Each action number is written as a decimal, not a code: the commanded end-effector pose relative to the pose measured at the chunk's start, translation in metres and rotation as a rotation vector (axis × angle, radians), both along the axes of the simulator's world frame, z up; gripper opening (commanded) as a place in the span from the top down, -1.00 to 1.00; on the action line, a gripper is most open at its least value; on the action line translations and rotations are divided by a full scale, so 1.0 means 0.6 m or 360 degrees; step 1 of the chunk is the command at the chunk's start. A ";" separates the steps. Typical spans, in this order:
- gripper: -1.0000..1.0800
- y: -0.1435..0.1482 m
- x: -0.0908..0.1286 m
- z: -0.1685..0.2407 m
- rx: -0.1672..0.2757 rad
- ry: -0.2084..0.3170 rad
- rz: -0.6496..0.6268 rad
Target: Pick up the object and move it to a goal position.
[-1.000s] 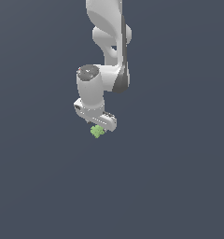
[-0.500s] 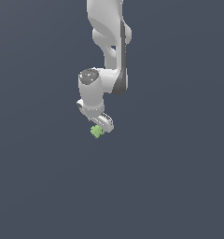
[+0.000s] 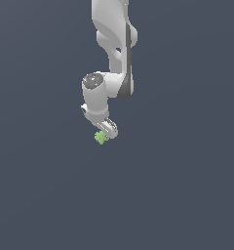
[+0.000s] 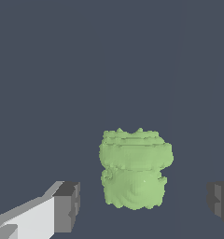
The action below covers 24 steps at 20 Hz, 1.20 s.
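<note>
The object is a small light-green lump, ridged across its upper part in stacked rounded lobes and smoother and more bulging lower down, with a slight waist between the two halves. In the wrist view it sits between the two dark finger pads, with a clear strip of grey ground showing on either side of it, so neither pad touches it. The fingers are spread wide apart, well beyond the width of the lump (only the edge of the second pad is visible at the frame's border). One finger shows its white body behind the dark pad.

In the exterior view the object appears as a tiny green speck directly beneath the gripper, at the very tip of the white hand and partly overlapped by it. Whether the lump rests on the ground or is slightly off it cannot be told from this view, since the dark grey surface is uniform and shows no shadow or edge; no bench border or corner is visible to place it against.

Above the hand, the white arm rises in curved segments, with a dark band along one side, to the top of the picture.
</note>
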<state>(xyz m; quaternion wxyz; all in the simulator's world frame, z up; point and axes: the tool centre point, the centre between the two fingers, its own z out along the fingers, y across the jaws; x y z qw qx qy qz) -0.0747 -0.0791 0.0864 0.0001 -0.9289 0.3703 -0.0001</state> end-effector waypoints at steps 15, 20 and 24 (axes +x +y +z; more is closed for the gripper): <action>-0.92 0.000 -0.002 -0.082 0.0000 0.0000 -0.0008; 1.00 0.000 -0.002 -0.082 0.0000 0.0000 -0.0008; 1.00 0.000 -0.002 -0.082 0.0000 0.0000 -0.0008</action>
